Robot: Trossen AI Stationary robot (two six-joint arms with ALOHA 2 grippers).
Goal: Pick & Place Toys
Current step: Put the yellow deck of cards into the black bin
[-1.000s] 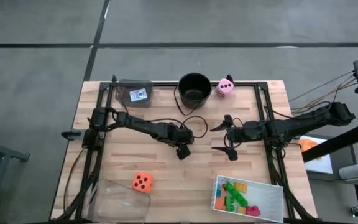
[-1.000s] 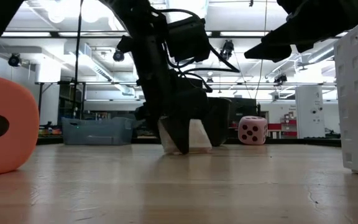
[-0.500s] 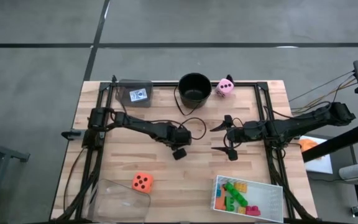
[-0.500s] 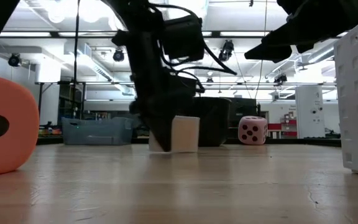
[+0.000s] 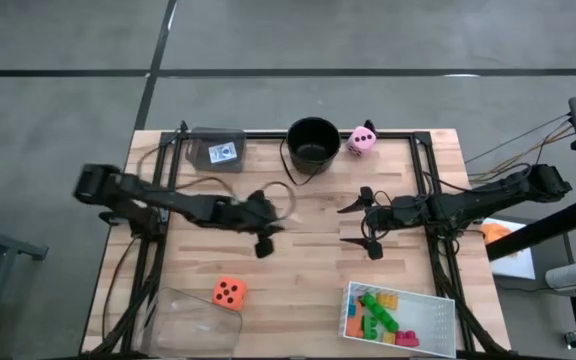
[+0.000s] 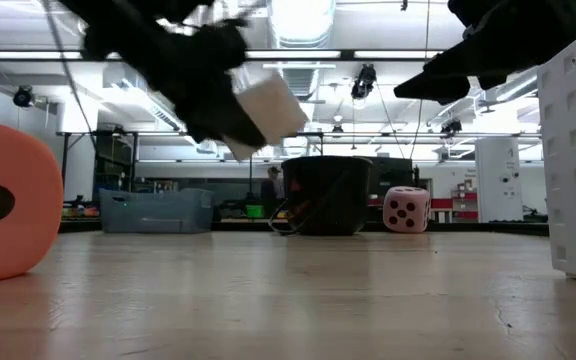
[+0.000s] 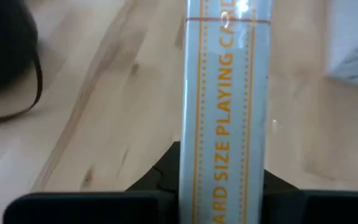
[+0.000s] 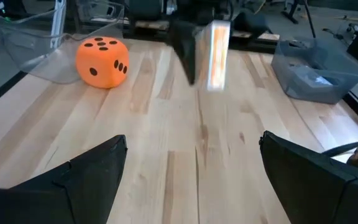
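Nearest the front edge of the table (image 5: 298, 285) sits the orange die (image 5: 229, 292), with the white tray (image 5: 446, 322) of bricks (image 5: 378, 313) to its right. Farther in, the left gripper (image 5: 264, 243) is clamped on a pack of playing cards (image 6: 265, 108), lifted clear of the wood and tilted; the pack's long axis runs crosswise to the fingers. The right gripper (image 5: 366, 226) hovers mid-table, jaws spread wide and empty. At the far edge stand the black bucket (image 5: 313, 141) and pink die (image 5: 361, 139).
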